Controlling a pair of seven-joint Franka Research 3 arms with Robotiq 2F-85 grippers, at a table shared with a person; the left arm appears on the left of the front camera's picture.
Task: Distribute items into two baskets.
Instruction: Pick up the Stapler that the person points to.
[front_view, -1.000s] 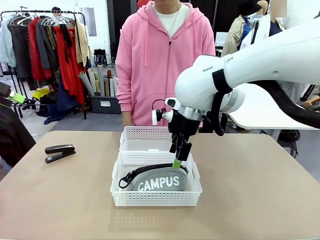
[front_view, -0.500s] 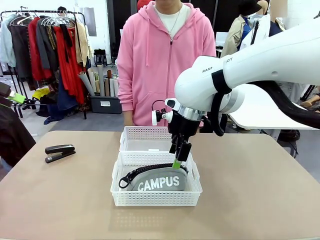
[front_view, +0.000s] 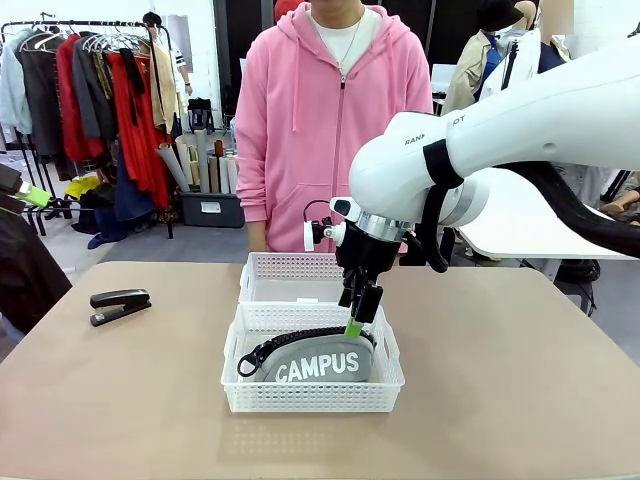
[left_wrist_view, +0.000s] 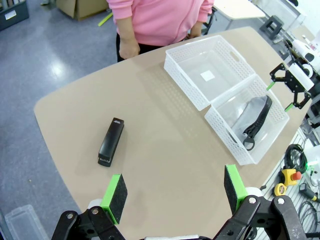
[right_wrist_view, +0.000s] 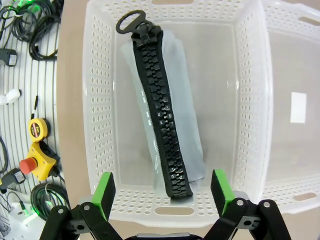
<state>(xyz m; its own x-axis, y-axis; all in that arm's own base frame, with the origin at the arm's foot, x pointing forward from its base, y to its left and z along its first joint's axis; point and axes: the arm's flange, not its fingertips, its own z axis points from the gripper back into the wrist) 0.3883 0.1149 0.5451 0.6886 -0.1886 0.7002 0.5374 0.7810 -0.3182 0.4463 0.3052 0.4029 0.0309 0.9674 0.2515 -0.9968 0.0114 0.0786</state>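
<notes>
- Front view: the right end effector (front_view: 356, 318) hangs spread wide over the pouch (front_view: 318, 362) in the near basket (front_view: 312, 396).
- The left end effector (left_wrist_view: 175, 191) is spread wide too, holding nothing.

A tan table (front_view: 520, 380) with rounded corners is seen, its top plain and matte. Two white perforated baskets are set on it around the middle, rim beside rim. The near basket (front_view: 312, 396) is placed toward the robot's side, and the far basket (front_view: 290, 266) is placed just behind it, toward the person's edge. A black stapler (front_view: 120, 305) is laid flat on the bare top, well apart from both baskets, toward the robot's left.
</notes>
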